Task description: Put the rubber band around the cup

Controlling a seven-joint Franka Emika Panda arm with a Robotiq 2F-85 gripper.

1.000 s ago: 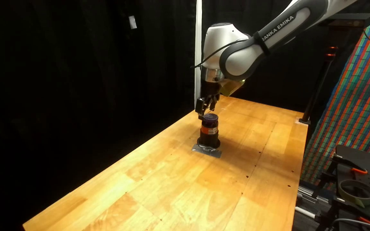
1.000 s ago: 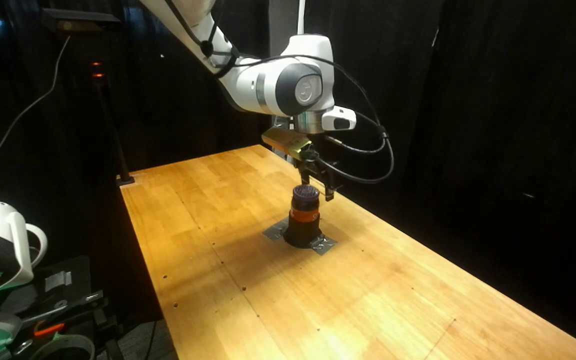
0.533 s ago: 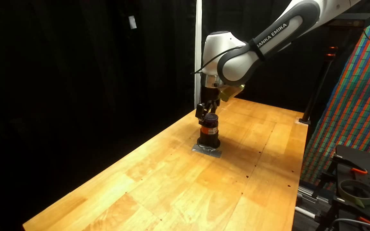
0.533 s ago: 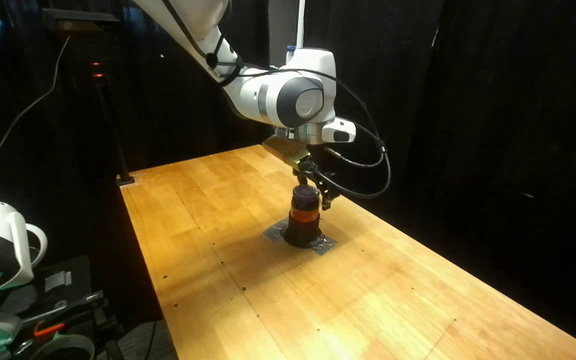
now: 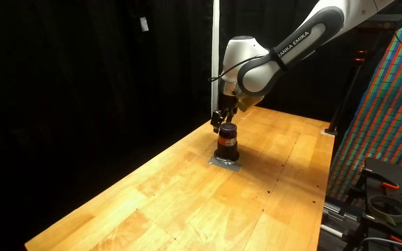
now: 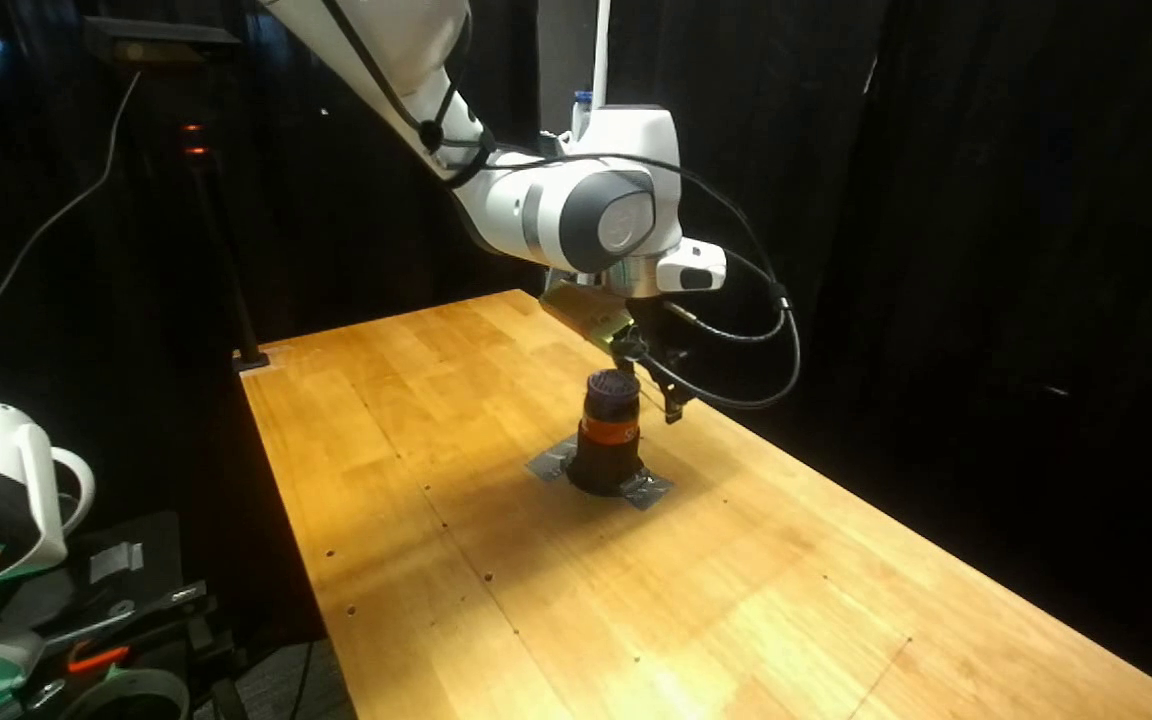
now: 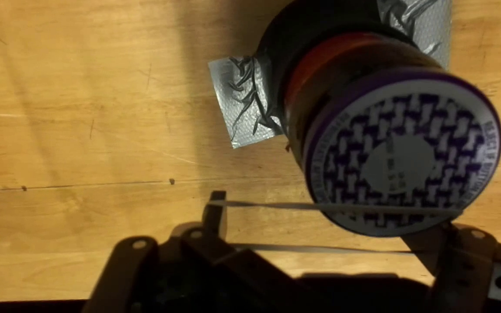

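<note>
Spanning the widely parted fingers point(image 7: 214, 219) of the hand point(image 7: 332, 215), the rubber band point(image 7: 276, 205) is held taut. Just beside the hand, the cup point(image 6: 610, 425) is set upright, its lid point(image 7: 400, 163) crossed by one strand point(image 7: 376, 209) in the wrist view; whether they touch cannot be told. Its black base point(image 6: 602, 472) is taped to the worktop point(image 6: 736, 580).

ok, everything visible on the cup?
The cup stands upright on the wooden table: dark body, perhaps glass, orange-red stripe round it. Its lid is on, purple-edged with a purple-and-white woven pattern, pale central disc and rim lettering. The bottom shows as a black flared base, grey tape running from its edge onto the table. In the wrist view one strand of the rubber band crosses in front of the lid; contact can't be told.
</note>
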